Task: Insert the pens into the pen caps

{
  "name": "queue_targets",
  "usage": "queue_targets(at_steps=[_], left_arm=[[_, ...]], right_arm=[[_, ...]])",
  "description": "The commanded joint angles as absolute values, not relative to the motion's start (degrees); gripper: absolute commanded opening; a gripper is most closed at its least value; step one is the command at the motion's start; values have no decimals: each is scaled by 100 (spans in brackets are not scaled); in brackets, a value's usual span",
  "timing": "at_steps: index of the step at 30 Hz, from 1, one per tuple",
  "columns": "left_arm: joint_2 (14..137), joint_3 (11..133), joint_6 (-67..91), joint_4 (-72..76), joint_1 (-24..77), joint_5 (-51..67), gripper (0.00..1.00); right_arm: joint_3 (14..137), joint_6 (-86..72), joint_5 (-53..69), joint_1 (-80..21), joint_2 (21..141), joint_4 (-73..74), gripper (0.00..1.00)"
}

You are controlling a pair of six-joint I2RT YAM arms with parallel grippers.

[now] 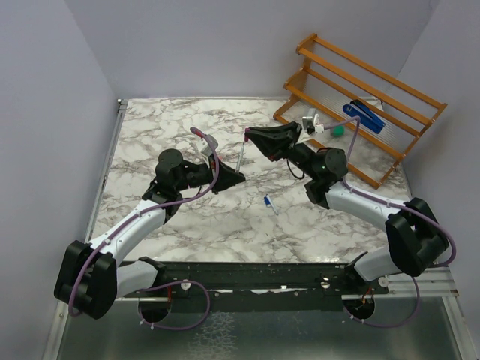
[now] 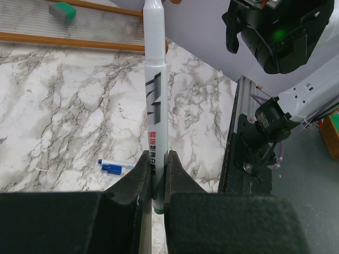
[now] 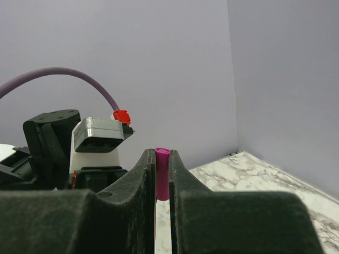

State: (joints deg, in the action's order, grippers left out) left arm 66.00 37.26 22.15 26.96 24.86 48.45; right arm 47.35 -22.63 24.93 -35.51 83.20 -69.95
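My left gripper (image 1: 233, 177) is shut on a white pen (image 1: 241, 157) and holds it nearly upright above the table. In the left wrist view the pen (image 2: 157, 100) has black and red print, and its green end shows below the gripper (image 2: 158, 170). My right gripper (image 1: 252, 136) is shut on a pink cap (image 1: 246, 131), held just above the pen's top end; I cannot tell if they touch. In the right wrist view the cap (image 3: 162, 174) stands between the tips of the gripper (image 3: 162, 165). A second pen with a blue cap (image 1: 268, 203) lies on the table and shows in the left wrist view (image 2: 113, 166).
A wooden rack (image 1: 390, 97) stands at the back right, holding a blue stapler-like object (image 1: 364, 116) and a green block (image 1: 339, 130), which also shows in the left wrist view (image 2: 62, 10). Walls close in the marble table (image 1: 165, 135). The black base rail (image 1: 285, 274) runs along the near edge.
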Motion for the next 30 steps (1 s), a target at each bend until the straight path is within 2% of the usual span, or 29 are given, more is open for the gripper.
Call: queue_targets(at_steps=[1,21,30], left_arm=[[6548,3694,2224,2865,2487,4996,0],[6516,3687,2185,2865,2487,4939,0],[6256,3695,1794,2848,2479,4392,0]], right_arm=[[4737,-2418,2583,-3524,8336,-7302,0],[4612,-2857,2864,-3524,8540,-7220,0],[4386,-3351,3171,-3529,8400,-6992,1]])
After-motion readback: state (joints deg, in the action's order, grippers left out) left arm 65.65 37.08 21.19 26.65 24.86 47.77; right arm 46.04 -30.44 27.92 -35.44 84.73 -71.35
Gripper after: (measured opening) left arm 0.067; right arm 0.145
